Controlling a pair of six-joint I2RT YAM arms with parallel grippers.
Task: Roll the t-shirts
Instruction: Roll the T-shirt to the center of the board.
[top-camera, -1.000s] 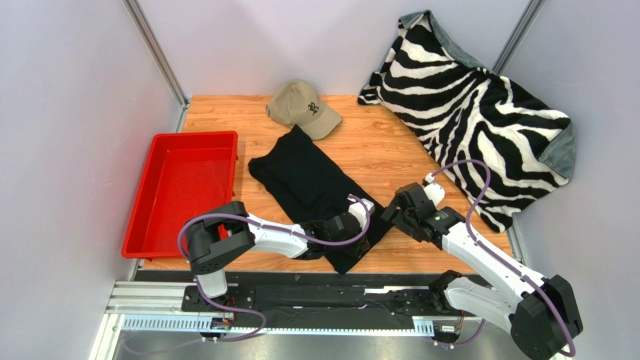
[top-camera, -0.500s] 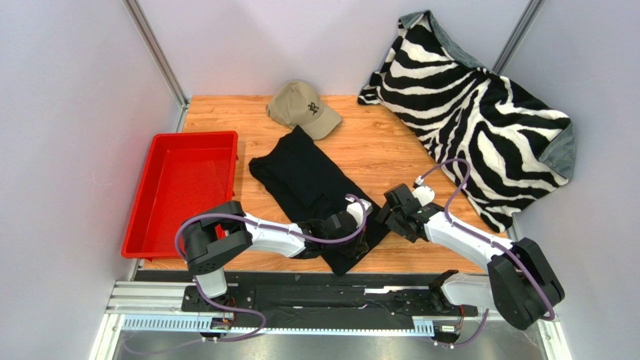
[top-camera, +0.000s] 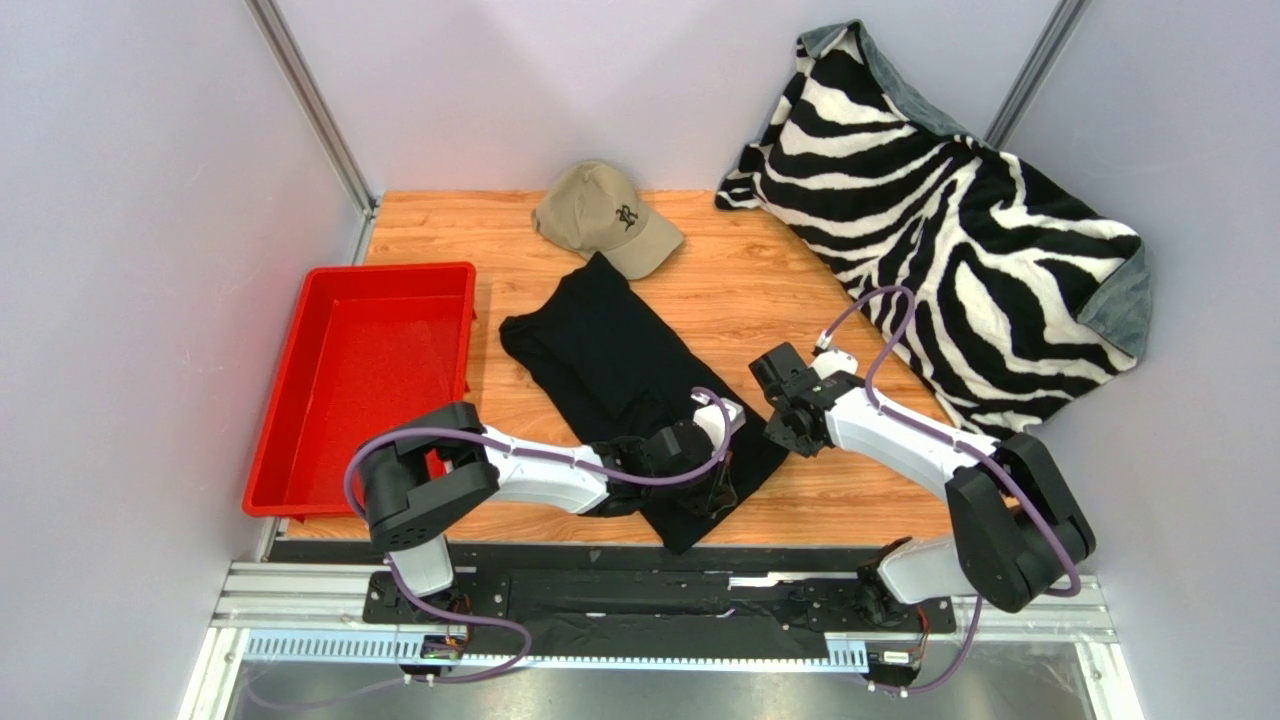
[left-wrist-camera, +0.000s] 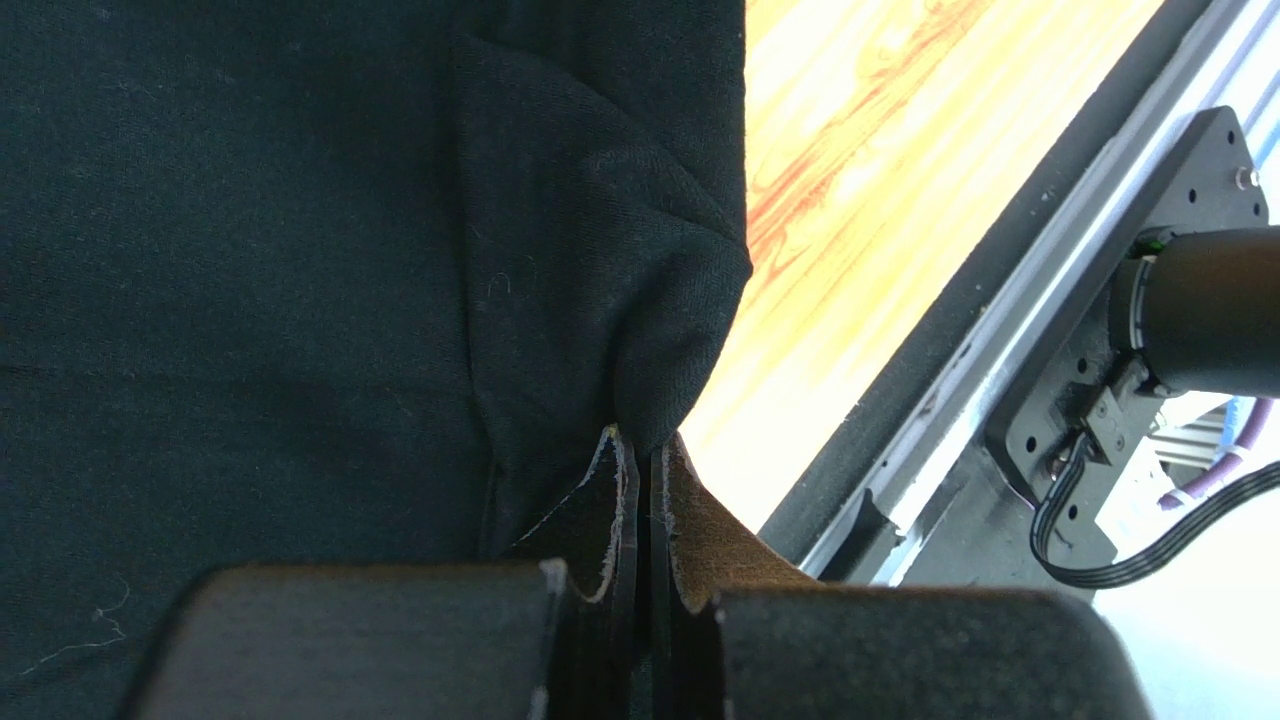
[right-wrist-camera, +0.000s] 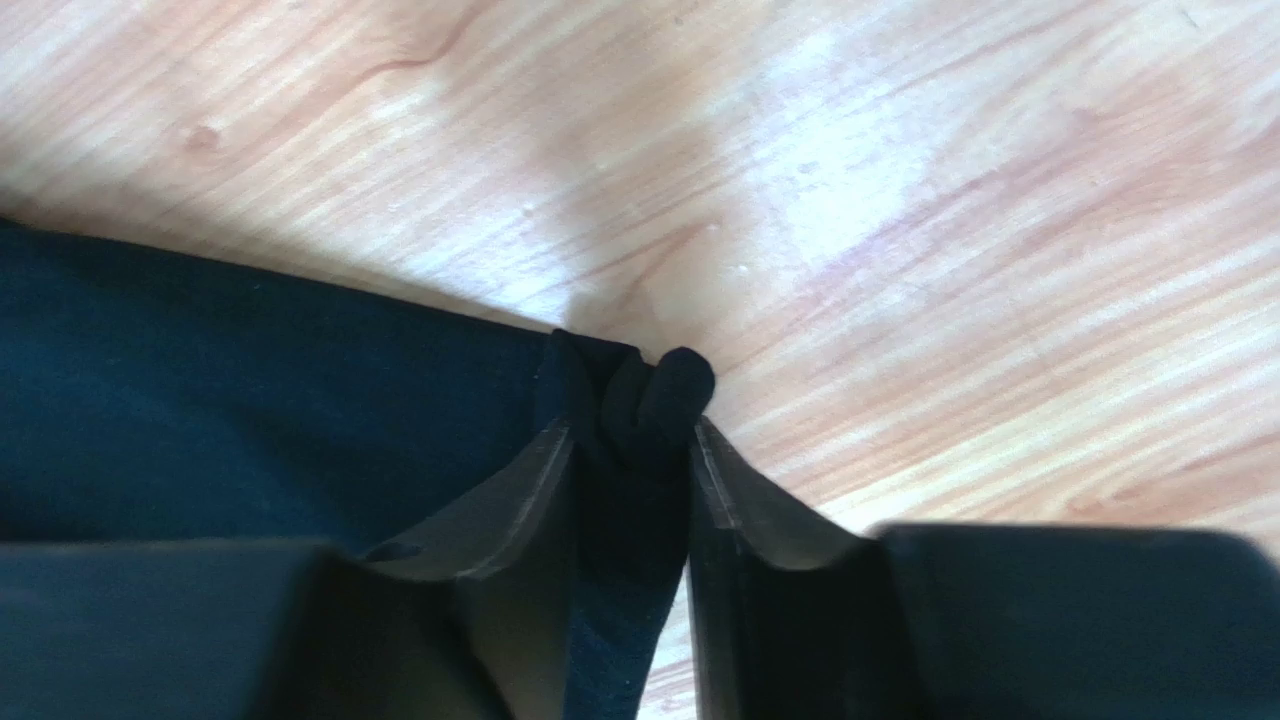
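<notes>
A plain black cotton t-shirt is laid lengthwise on the wooden table. Its near corner is pinched by the pressed-together left gripper, and its bunched right edge is nipped by the right gripper. A tan baseball cap, red plastic tray and zebra-striped blanket are placed around, obstructing nothing.

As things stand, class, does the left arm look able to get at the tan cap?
Probably not yet: the left gripper is shut on the black t-shirt near the front edge, and the tan cap lies beyond it at the far side.
</notes>
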